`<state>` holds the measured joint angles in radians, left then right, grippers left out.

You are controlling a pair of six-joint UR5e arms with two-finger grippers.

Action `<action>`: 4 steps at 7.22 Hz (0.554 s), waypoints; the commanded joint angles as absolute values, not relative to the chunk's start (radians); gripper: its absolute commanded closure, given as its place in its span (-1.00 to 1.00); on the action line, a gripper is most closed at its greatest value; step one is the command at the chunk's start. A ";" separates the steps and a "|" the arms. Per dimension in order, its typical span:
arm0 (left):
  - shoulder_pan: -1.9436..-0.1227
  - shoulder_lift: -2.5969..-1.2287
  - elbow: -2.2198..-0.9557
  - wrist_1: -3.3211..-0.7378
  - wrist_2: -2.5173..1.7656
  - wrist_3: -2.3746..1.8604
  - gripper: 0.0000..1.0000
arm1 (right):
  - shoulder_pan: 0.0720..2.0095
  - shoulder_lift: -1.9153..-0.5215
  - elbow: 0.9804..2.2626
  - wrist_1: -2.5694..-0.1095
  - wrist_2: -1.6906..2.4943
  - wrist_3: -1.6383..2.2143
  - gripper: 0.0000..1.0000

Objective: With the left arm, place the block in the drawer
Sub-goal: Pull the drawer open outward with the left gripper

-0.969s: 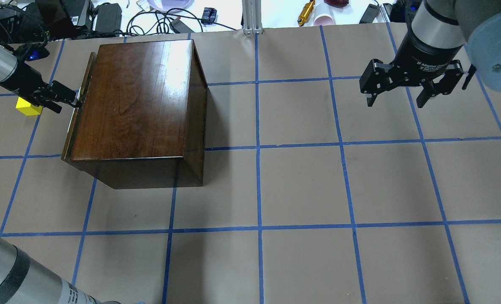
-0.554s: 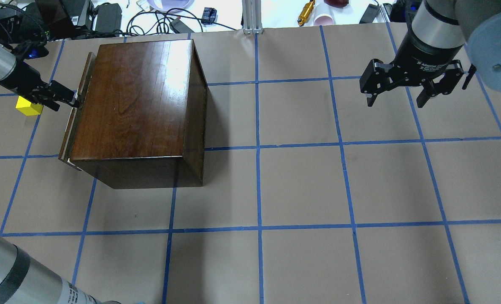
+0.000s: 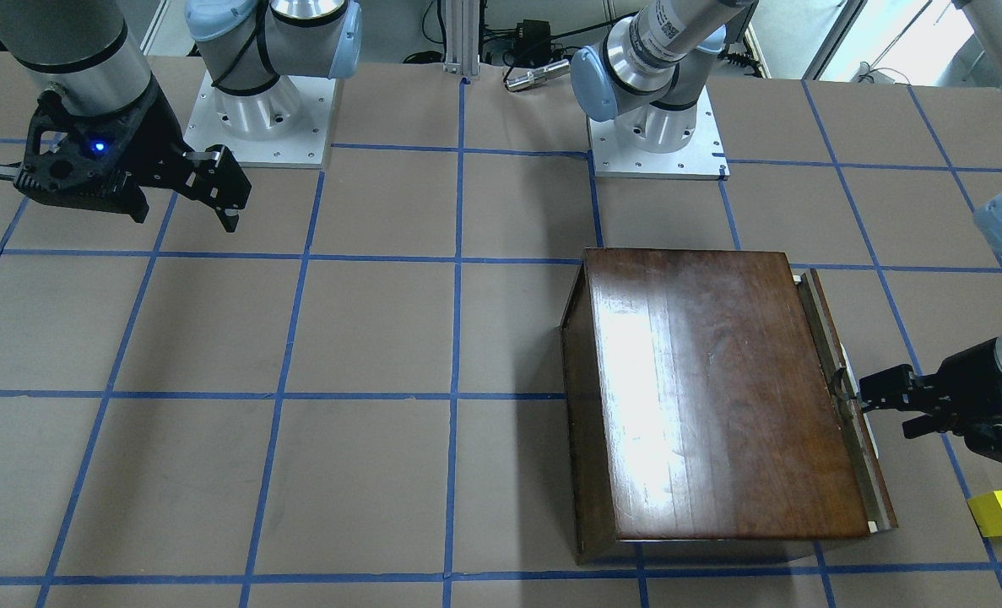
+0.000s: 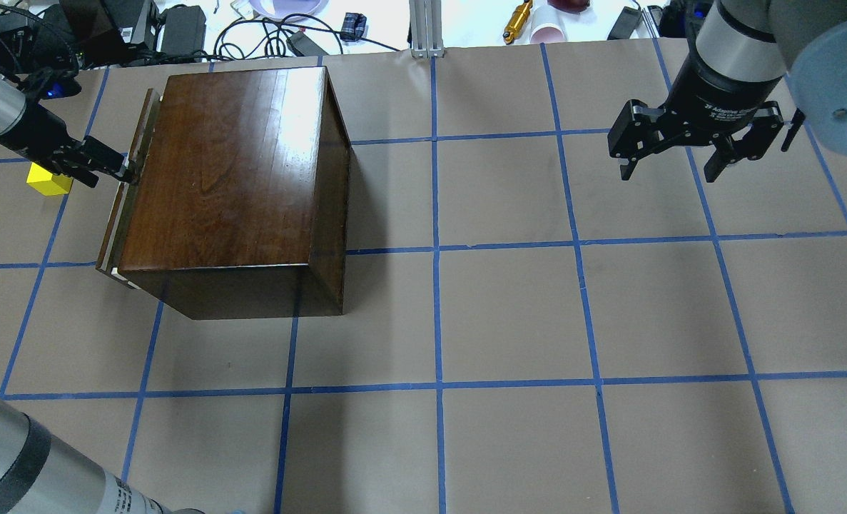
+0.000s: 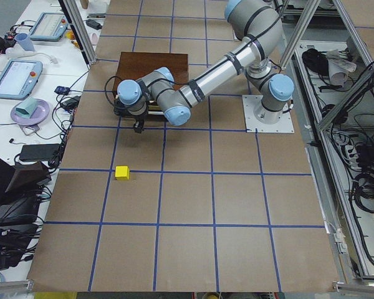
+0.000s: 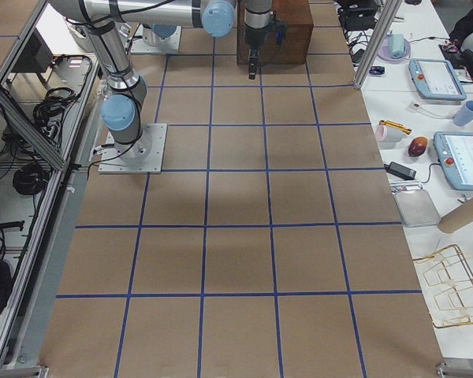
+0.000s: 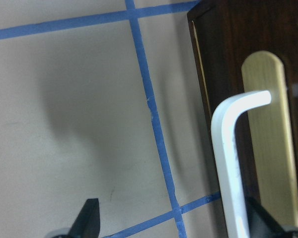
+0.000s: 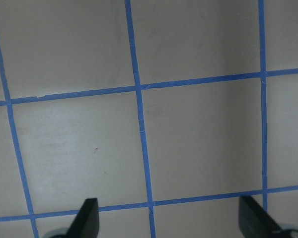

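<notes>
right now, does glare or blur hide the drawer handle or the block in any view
Overhead: a white glare streak washes out the box top, not the drawer side; the block is sharp. Front-facing: same glare band, block evenly lit. Left wrist: the handle is soft and blown out at its bend.

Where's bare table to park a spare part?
Bare: the grid squares between the wooden box and the right gripper, plus the rows on the box's robot side. Crowded: the box's left flank, where drawer, left gripper and block sit close.
</notes>
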<state>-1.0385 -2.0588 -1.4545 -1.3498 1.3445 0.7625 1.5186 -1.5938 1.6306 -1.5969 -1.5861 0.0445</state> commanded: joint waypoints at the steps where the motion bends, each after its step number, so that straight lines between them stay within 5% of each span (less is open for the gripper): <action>1: -1.039 -2.059 -1.437 -1.357 1.359 0.773 -1.00 | 1.519 -1.594 1.632 -1.597 -1.586 0.044 -1.00; 4: -1.039 -2.060 -1.434 -1.353 1.374 0.791 -1.00 | 1.519 -1.594 1.631 -1.597 -1.586 0.044 -1.00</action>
<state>-1.0385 -2.0592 -1.4355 -1.3566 1.3689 0.7783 1.5186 -1.5938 1.6309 -1.5969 -1.5861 0.0445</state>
